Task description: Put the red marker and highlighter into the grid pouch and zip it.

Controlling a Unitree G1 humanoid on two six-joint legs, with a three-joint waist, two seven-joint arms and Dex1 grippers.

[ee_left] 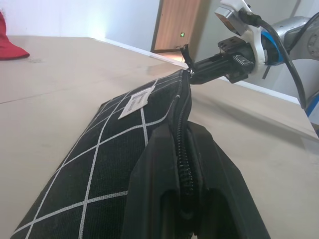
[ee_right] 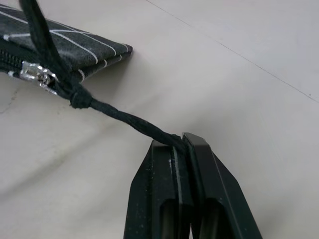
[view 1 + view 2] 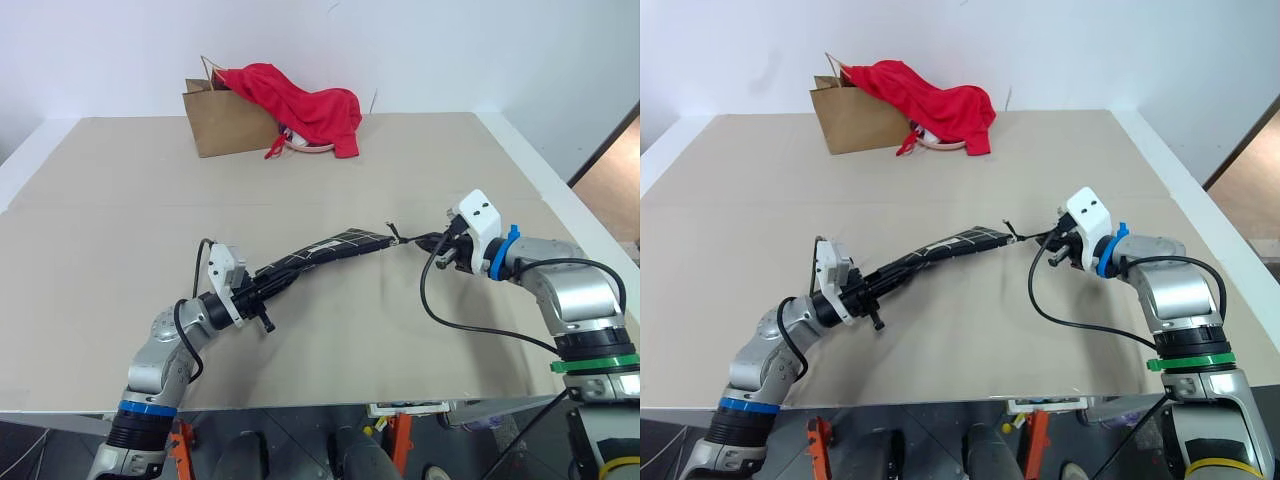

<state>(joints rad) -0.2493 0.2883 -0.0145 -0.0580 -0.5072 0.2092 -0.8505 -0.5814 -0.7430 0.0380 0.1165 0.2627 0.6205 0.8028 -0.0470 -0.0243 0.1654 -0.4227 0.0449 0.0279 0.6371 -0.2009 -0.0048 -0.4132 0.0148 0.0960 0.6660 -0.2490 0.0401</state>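
Left gripper point(image 3: 268, 288) clamps soft, limp grid pouch point(image 3: 330, 250) end; right gripper point(image 2: 185, 143) pinches thin zipper cord point(image 2: 124, 119) above desk point(image 3: 100, 220) centre.

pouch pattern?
Black with white grid lines on the grid pouch; clearest in the left wrist view.

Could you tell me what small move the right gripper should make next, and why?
Probably open the right gripper and let go of the pull cord. The zipper slider already sits at the far end of the grid pouch, the zipper looks closed along its length, and the left gripper holds the other end, so the zipping seems finished.
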